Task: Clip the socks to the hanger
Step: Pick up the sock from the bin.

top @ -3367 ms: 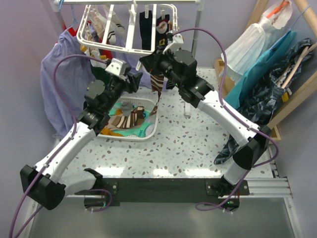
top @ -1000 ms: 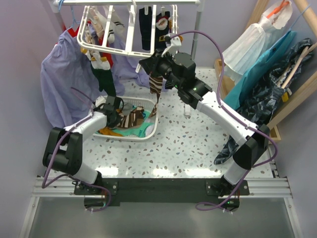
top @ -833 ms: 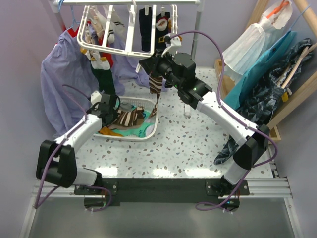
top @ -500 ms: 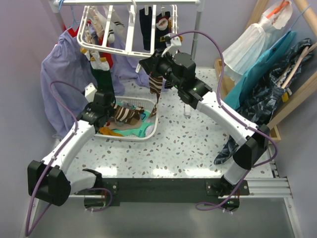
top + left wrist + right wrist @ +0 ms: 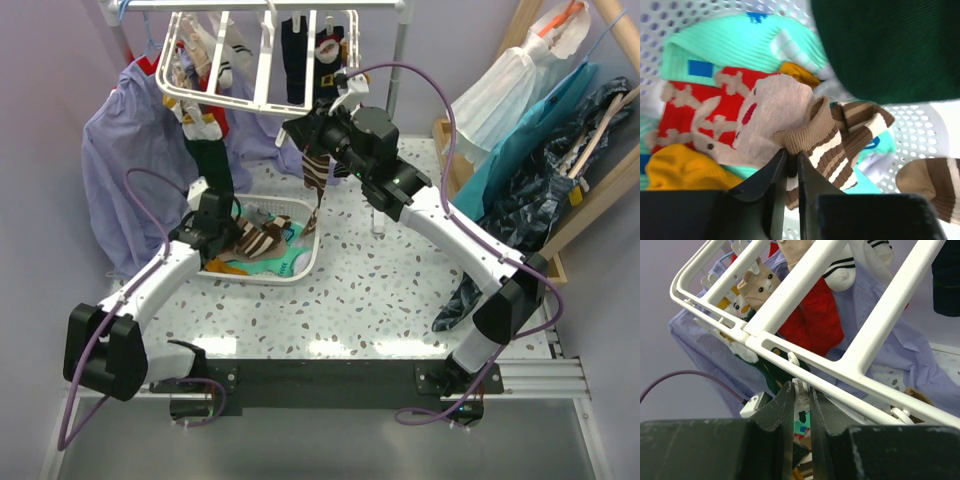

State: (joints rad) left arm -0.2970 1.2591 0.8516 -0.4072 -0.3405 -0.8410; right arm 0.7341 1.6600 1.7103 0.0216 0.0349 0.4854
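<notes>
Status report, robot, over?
Left gripper at cuff of brown-cream striped sock in white slotted basket, grip unclear. Right gripper shut on clip of white plastic hanger. Dark green hanging sock close alongside.

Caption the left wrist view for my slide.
Left fingers nearly shut at the cuff of a brown-cream striped sock atop mixed socks in the basket.

No text, number, brand or sign can be read in any view: none on the socks [image 5: 825,135], the hanger [image 5: 790,290] or the basket [image 5: 262,280].
</notes>
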